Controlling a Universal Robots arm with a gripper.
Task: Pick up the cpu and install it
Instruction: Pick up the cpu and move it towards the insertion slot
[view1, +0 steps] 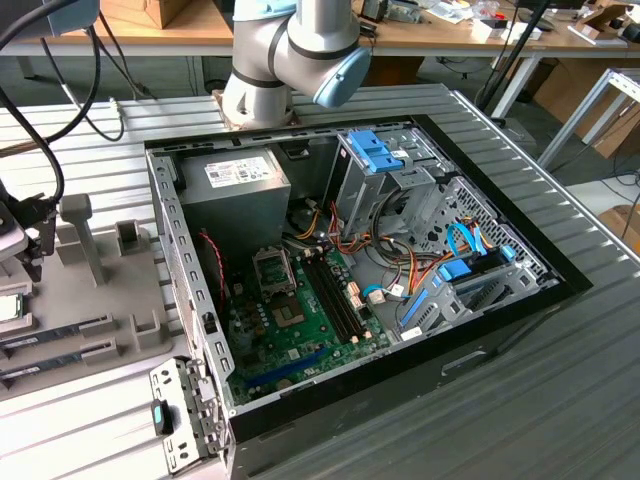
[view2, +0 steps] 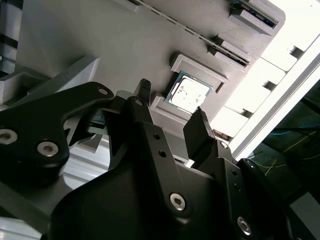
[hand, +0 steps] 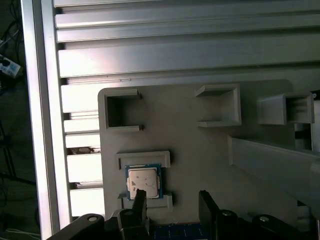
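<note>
The cpu (hand: 144, 180) is a small silvery square lying flat in a recess of the grey holder plate (hand: 200, 150). In the second wrist view the cpu (view2: 189, 94) shows between and beyond my black fingertips. My gripper (hand: 172, 200) hovers over the plate, open, with nothing between its fingers (hand: 139, 199). One fingertip overlaps the chip's edge in the picture; the other stands off to the side over bare plate. My gripper (view2: 170, 107) does not touch the chip. In the exterior view the cpu (view1: 8, 307) sits at the left edge, and the open socket (view1: 275, 268) lies on the green motherboard (view1: 310, 335).
The open computer case (view1: 500, 300) holds a grey power supply (view1: 235, 190), drive cages and coloured cables. Memory sticks (view1: 60, 328) lie in slots on the holder plate, beside upright grey posts (view1: 80, 225). The ribbed aluminium table (hand: 175, 45) surrounds the plate.
</note>
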